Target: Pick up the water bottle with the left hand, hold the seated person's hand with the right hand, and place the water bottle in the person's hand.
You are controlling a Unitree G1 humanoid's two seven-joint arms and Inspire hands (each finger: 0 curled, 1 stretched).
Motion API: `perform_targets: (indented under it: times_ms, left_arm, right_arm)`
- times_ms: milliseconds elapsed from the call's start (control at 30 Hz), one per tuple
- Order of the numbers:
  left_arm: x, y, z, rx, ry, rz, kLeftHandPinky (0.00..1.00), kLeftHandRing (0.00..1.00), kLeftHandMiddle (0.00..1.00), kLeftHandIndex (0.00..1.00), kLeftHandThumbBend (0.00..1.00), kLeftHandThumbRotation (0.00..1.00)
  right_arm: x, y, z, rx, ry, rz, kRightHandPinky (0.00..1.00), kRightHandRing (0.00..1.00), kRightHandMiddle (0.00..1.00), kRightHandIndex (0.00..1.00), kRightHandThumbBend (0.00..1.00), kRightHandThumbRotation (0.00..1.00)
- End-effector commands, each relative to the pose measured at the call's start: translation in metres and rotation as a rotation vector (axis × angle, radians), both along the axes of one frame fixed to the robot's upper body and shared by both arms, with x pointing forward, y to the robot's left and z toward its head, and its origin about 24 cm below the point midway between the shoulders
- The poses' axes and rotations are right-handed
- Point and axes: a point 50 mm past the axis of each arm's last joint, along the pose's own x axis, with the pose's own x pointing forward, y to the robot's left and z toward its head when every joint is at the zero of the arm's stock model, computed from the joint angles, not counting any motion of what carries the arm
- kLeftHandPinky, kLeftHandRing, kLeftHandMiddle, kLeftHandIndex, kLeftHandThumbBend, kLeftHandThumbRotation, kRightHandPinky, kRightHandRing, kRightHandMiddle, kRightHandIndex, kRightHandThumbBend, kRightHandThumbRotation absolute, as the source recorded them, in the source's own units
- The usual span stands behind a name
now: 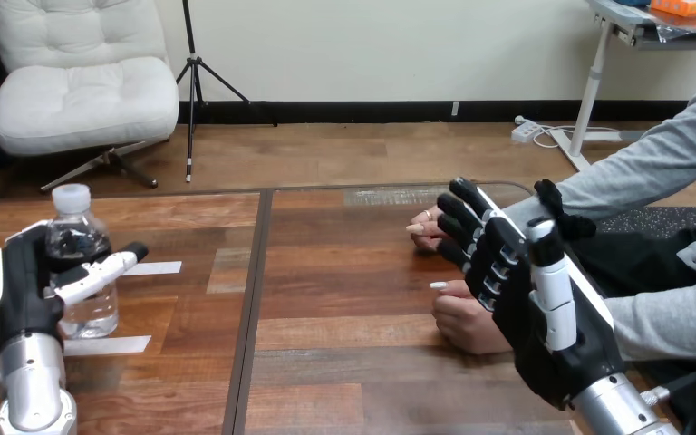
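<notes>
A clear water bottle with a white cap stands on the table at the left. My left hand is wrapped round it, with the thumb lying across the bottle's front. At the right, my right hand is raised with its fingers straight and spread, the palm side towards the camera. It covers part of the person's two hands, which rest on the table: the nearer hand is a loose fist just left of my palm, and the farther hand peeks out beside my fingertips. I cannot tell if my right hand touches either.
White tape strips lie on the wood beside and under the bottle. A dark seam runs front to back between the two table halves. The person's grey sleeves come in from the right edge.
</notes>
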Motion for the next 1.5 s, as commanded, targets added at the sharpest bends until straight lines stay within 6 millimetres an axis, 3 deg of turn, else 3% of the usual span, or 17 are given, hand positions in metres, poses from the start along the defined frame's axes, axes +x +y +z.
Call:
perform_targets:
  times_ms: [0,567,800,1067,1467]
  left_arm:
    - [0.015,-0.017,0.052,0.02,-0.246,-0.093,0.37,0.4,0.44,0.43,0.77,0.0]
    - [0.0,-0.036,0.068,-0.005,-0.33,-0.185,0.34,0.39,0.42,0.42,0.77,0.0]
    - [-0.005,-0.041,0.073,-0.032,-0.352,-0.212,0.34,0.38,0.42,0.42,0.76,0.0]
    - [-0.011,-0.045,0.077,-0.049,-0.363,-0.229,0.33,0.38,0.42,0.41,0.75,0.0]
    - [-0.016,-0.047,0.077,-0.073,-0.365,-0.254,0.35,0.39,0.42,0.42,0.73,0.0]
  right_arm:
    - [0.027,-0.009,0.027,-0.096,-0.174,-0.006,1.0,1.0,0.97,0.98,0.86,1.0]
    - [0.051,-0.03,0.028,-0.351,-0.248,-0.086,0.95,0.96,0.96,0.95,0.93,1.0]
    - [0.06,-0.042,0.03,-0.435,-0.274,-0.101,0.95,0.95,0.95,0.94,0.77,1.0]
    - [0.07,-0.057,0.03,-0.539,-0.303,-0.129,0.93,0.94,0.94,0.93,0.72,1.0]
    - [0.084,-0.075,0.03,-0.667,-0.322,-0.16,0.86,0.9,0.9,0.9,0.82,0.98]
